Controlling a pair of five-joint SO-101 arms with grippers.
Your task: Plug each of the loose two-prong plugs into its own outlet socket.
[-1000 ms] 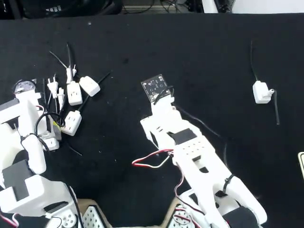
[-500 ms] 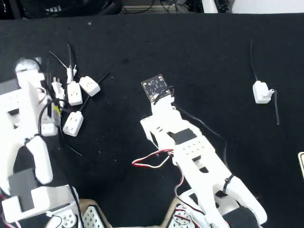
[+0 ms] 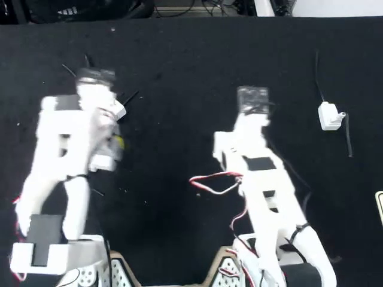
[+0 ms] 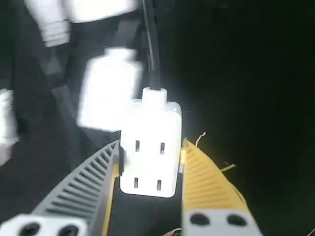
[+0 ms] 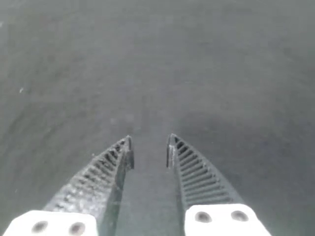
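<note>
Up close, the left wrist view shows the left gripper (image 4: 150,143) clamped on a white outlet block (image 4: 149,160). Its grey finger (image 4: 86,179) presses one side of the block and its yellow finger (image 4: 206,179) the other. The block's face carries two pairs of slots, and a black cord (image 4: 150,44) leaves its far end. Just beyond it lies a second white block (image 4: 109,98), whose slots cannot be made out. From the high view none of that grip can be seen: the left arm (image 3: 66,137) stretches over the left part of the black cloth (image 3: 179,54) and hides what it holds. The same view shows a white outlet block (image 3: 329,115) lying at the far right with a plug already in it. It is well apart from both arms, and the right arm (image 3: 260,161) near the middle is the closer one. The right wrist view shows the right gripper (image 5: 149,140) with a narrow gap between its ribbed dark fingers (image 5: 106,169), holding nothing, with bare cloth beneath it.
</note>
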